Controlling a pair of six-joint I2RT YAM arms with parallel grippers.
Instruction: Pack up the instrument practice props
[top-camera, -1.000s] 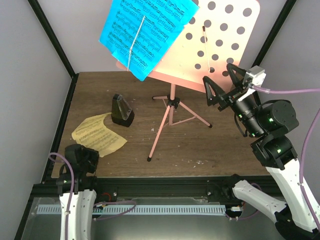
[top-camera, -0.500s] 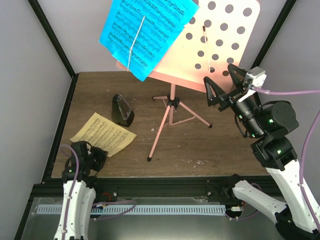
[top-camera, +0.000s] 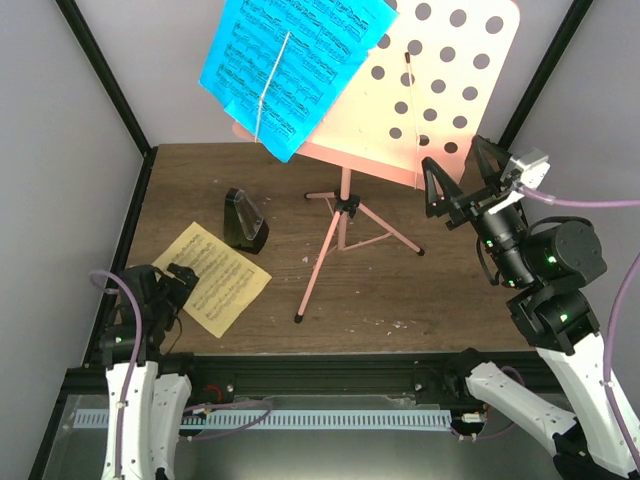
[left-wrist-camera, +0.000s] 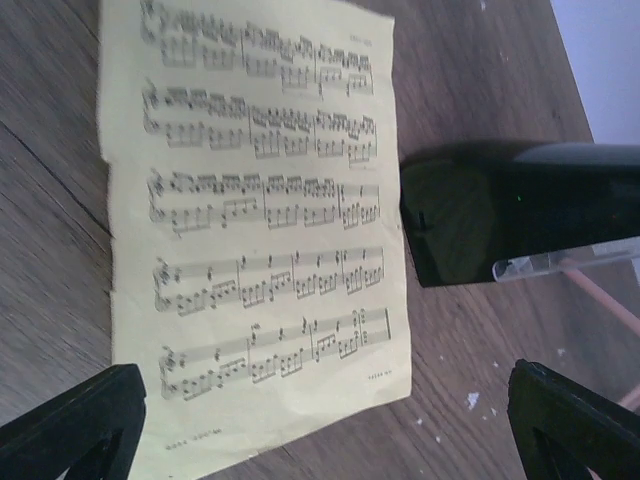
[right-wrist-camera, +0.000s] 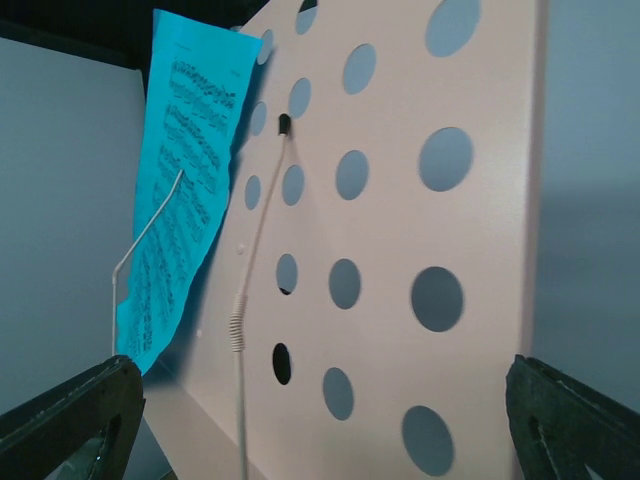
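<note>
The pink music stand (top-camera: 452, 95) rises on its tripod mid-table, and a cyan sheet-music page (top-camera: 285, 65) leans on its hole-punched desk (right-wrist-camera: 390, 230) behind a wire retainer. A pale-yellow page (top-camera: 215, 278) lies flat on the table, left of the stand. Just beyond it sits the black metronome (top-camera: 243, 220). My left gripper (top-camera: 172, 292) hovers open at the yellow page's (left-wrist-camera: 260, 230) near-left edge, holding nothing; the metronome (left-wrist-camera: 500, 215) lies ahead to its right. My right gripper (top-camera: 462, 182) is open in the air, facing the desk's lower right corner, apart from it.
Black frame posts and grey walls close in the wooden table (top-camera: 430, 290) on the left, back and right. The stand's pink legs (top-camera: 322, 262) spread over the table's middle. A second wire retainer (right-wrist-camera: 245, 300) runs down the desk beside the cyan page (right-wrist-camera: 185, 200).
My left gripper opened and let go of the yellow page, which now lies flat, and the arm drew back left. My right gripper shifted slightly right, still open.
</note>
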